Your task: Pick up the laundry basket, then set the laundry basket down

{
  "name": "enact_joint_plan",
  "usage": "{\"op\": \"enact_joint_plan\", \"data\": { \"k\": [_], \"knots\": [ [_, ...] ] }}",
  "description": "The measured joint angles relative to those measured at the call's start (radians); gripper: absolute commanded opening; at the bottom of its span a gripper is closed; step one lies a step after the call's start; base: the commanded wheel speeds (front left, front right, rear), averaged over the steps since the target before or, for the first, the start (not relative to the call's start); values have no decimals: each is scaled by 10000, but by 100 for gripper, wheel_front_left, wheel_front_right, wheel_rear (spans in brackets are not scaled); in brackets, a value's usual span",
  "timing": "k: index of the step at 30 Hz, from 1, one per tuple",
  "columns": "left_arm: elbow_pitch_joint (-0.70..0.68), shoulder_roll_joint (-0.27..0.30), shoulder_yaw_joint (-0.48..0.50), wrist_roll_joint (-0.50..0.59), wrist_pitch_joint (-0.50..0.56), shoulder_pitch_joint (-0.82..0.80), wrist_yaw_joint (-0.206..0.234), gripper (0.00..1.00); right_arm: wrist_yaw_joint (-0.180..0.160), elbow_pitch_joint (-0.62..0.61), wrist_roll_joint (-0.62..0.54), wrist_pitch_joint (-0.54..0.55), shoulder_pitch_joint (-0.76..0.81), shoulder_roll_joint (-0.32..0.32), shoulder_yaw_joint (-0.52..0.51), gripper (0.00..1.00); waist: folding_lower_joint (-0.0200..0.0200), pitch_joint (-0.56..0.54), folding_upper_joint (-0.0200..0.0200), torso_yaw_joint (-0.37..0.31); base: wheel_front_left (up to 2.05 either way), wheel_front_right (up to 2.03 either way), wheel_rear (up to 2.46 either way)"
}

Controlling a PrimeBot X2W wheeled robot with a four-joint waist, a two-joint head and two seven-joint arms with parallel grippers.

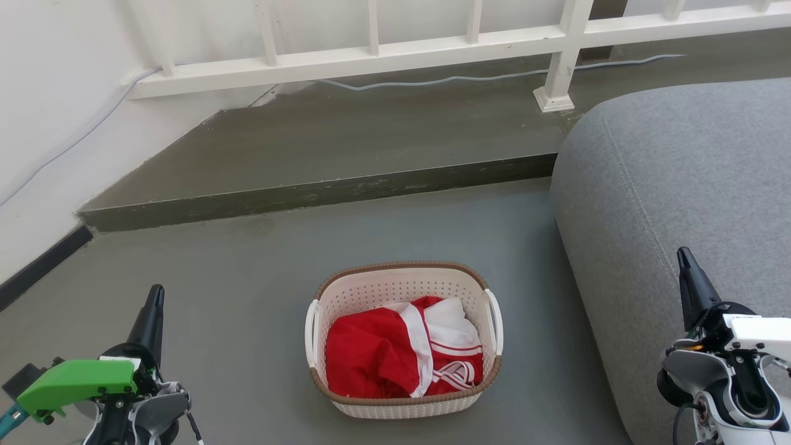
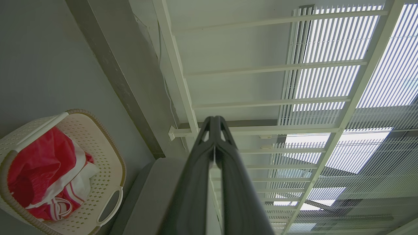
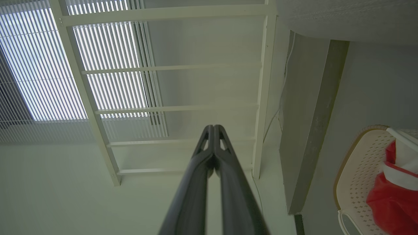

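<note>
- The laundry basket [image 1: 395, 289] is set on the floor [image 1: 247, 296], with red and white cloth [image 1: 383, 355] inside.
- A grey sofa [image 1: 680, 173] is seen near it.
- The left pincer [image 1: 157, 293] and the right pincer [image 1: 683, 254] are seen clenched and empty.

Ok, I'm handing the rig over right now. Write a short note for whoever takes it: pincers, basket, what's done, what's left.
Left pincer: shut, empty, low on the left, apart from the basket.
Right pincer: shut, empty, low on the right, by the grey sofa.
Laundry basket: upright on the grey floor between the two arms, with a red and white garment inside. Both white side handles are free.
Done: nothing; the basket is not lifted.
Left: probably open the pincers, take the handles, lift, then set the basket down.
</note>
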Motion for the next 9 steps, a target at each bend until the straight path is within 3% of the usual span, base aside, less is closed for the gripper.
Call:
{"op": "enact_joint_plan", "data": {
  "k": [9],
  "knots": [
    [-2,0,0,0,0,1,0,0,0,0,0,0,0,2,-2,0,0,0,0,0,0,0,0]
  ]
}}
